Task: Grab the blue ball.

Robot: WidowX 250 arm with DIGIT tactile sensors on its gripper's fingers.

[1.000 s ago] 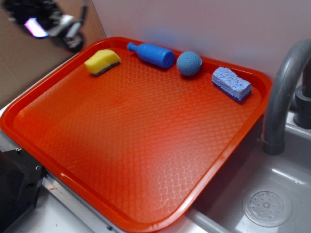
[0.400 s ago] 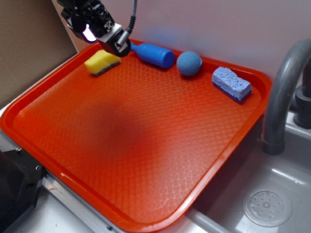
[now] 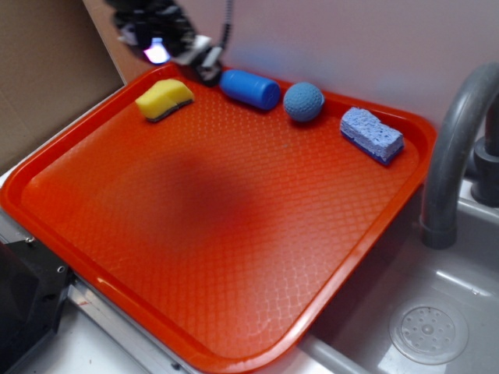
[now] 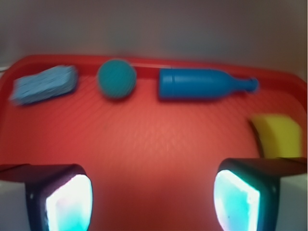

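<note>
Nearest the exterior camera lies the front rim of the red tray (image 3: 234,360), its diamond-patterned floor bare across the whole near and middle stretch. Off the tray's right edge sits a grey sink (image 3: 437,312) with a round drain cover (image 3: 428,333), and a curved grey faucet (image 3: 456,148) rises just beside the tray's right rim.

All the loose things lie in a row along the tray's far rim. At the right end of that row rests the light-blue sponge (image 3: 372,134), lying flat and angled. Just to its left, apart from it, sits the blue ball (image 3: 303,102), a dusty-blue sphere with a knitted-looking surface, resting on the tray floor close to the far rim. Beside the ball, further left, lies the blue bottle (image 3: 249,88) on its side; a small gap shows between bottle and ball. At the left end rests the yellow sponge (image 3: 164,99) with a dark underside.

Above the tray's far left corner hovers the gripper (image 3: 204,68), blurred, over the bottle's neck end and well apart from the ball. In the wrist view its two fingers (image 4: 57,199) stand wide apart at the lower corners, with nothing between them; the ball (image 4: 117,78) appears beyond them near the tray's far rim, between the light-blue sponge (image 4: 44,85) and the bottle (image 4: 204,84).
</note>
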